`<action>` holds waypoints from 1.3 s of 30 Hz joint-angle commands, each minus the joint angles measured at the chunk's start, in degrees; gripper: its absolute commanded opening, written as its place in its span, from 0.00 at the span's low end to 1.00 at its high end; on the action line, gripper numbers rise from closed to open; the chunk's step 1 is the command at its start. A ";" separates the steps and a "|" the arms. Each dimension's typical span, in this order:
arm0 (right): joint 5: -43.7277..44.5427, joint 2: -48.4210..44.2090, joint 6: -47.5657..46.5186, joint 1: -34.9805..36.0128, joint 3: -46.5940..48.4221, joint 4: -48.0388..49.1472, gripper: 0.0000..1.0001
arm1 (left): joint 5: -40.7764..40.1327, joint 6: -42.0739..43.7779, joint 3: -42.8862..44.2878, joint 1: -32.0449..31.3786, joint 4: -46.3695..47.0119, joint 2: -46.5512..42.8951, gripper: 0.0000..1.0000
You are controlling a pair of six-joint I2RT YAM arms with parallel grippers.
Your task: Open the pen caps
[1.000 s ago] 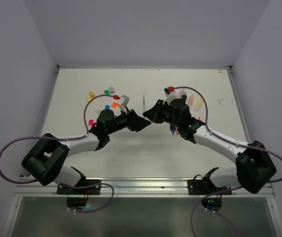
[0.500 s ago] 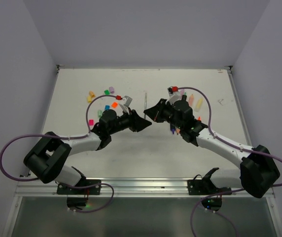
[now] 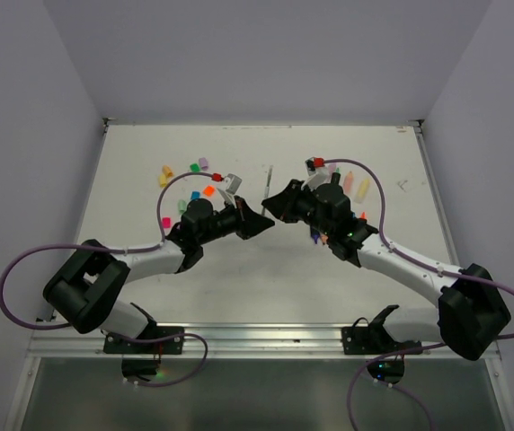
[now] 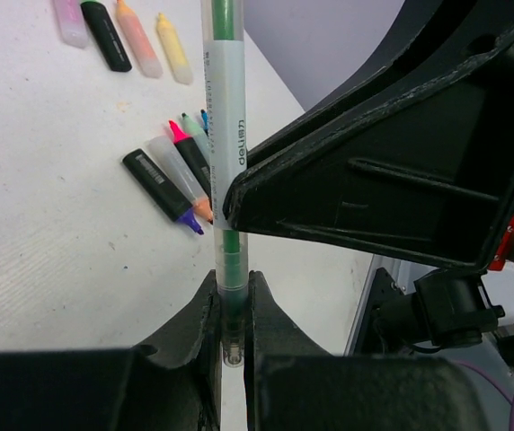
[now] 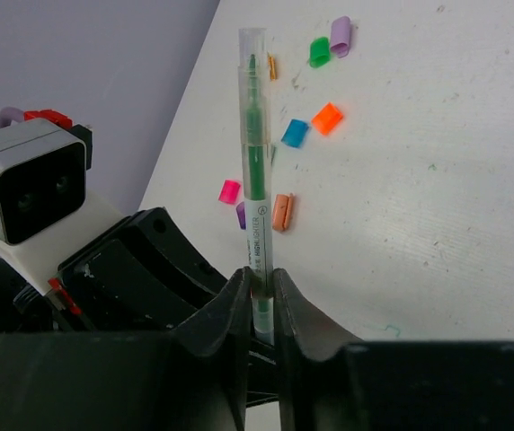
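Observation:
A thin pale pen (image 4: 224,117) with a green core and clear ends is held between both grippers above the table. My left gripper (image 4: 231,314) is shut on its clear end piece. My right gripper (image 5: 261,296) is slightly open around the barrel just above that, and the pen (image 5: 255,162) stands straight out from its jaws. From above, the left gripper (image 3: 261,223) and the right gripper (image 3: 273,205) meet tip to tip at mid-table. Loose pen caps lie at the back left: green (image 5: 319,51), purple (image 5: 340,36), orange (image 5: 327,118), blue (image 5: 294,133), pink (image 5: 229,191).
Capless highlighter barrels lie under the right arm, one black with a purple tip (image 4: 161,184). More barrels, black (image 4: 106,34), orange (image 4: 137,38) and yellow (image 4: 174,47), lie further back right. A yellow cap (image 3: 164,173) lies near the table's left edge.
My left gripper has shut on the pen's clear end. The right gripper and the pen have barely moved.

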 commanded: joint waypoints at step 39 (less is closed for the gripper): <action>14.95 4.55 -4.15 -18.04 8.43 6.60 0.00 | 0.55 7.59 -1.97 -1.61 -3.91 0.08 0.00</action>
